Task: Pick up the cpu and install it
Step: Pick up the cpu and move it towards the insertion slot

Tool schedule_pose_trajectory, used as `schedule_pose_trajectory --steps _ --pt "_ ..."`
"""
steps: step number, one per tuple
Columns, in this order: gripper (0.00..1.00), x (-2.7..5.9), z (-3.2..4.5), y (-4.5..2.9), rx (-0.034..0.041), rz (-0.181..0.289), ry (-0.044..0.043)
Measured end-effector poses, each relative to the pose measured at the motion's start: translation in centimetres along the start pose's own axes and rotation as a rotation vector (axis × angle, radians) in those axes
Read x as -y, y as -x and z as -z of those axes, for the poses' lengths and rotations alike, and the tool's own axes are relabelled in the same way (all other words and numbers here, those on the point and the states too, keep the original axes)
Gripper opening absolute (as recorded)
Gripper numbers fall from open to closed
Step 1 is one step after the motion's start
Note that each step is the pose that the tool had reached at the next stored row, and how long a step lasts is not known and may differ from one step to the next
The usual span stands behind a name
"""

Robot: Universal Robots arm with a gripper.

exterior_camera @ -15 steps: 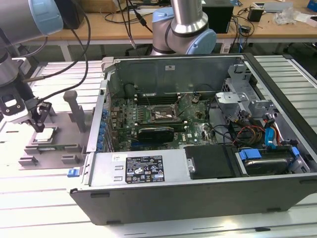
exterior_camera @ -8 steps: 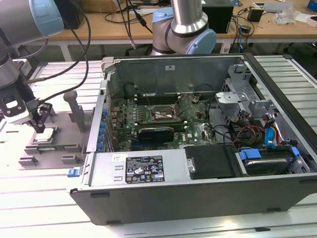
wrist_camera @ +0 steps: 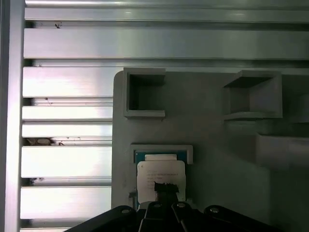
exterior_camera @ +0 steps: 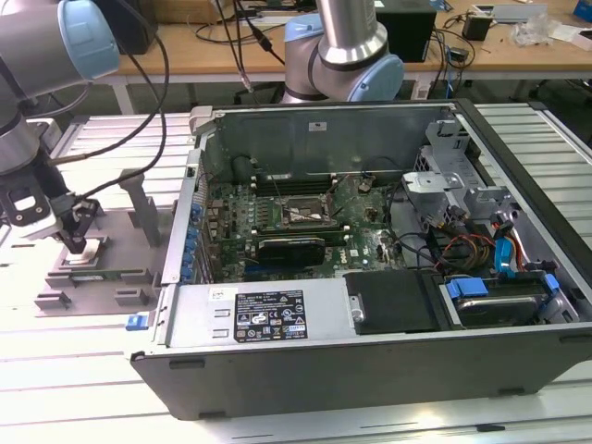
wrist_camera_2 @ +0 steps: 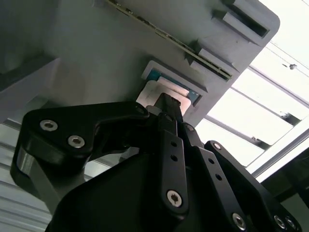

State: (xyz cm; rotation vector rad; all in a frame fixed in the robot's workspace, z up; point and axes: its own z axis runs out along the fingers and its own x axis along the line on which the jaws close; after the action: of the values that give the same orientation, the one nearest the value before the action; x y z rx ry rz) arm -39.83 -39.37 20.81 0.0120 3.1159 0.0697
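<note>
Ribbed aluminium tabletop [exterior_camera: 55, 370] carries one open computer case [exterior_camera: 370, 277], its printed label [exterior_camera: 268, 316] too small to read; on the exterior view's left lies one grey fixture plate [exterior_camera: 120, 275] with two square pockets [wrist_camera: 144, 93]; the gripper [wrist_camera: 166, 189] has its jaws drawn narrow, tips together over the top of the single cpu [wrist_camera: 154, 173]; the cpu sits in the plate's recess, its faint print unreadable.

Nothing can be read. A black label [exterior_camera: 269, 316] with pale, illegible markings sits on the power supply [exterior_camera: 324, 319], and the faint print across the cpu [wrist_camera: 161, 175] is too small to read.
</note>
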Motion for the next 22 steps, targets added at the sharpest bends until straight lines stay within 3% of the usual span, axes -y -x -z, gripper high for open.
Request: schedule_pose_trajectory --steps 13,16,17,18,22 --pt "0.11 -0.36 -0.42 -0.28 0.0001 0.0 0.0002" --pt "0.29 -0.36 -0.42 -0.29 0.0001 0.0 0.0002" --pt "0.42 -0.36 -0.42 -0.29 0.0001 0.0 0.0002" --pt "0.42 -0.36 -0.42 -0.29 0.0001 0.0 0.0002" --pt "0.6 -0.36 -0.42 -0.3 0.0002 0.0 0.0002"
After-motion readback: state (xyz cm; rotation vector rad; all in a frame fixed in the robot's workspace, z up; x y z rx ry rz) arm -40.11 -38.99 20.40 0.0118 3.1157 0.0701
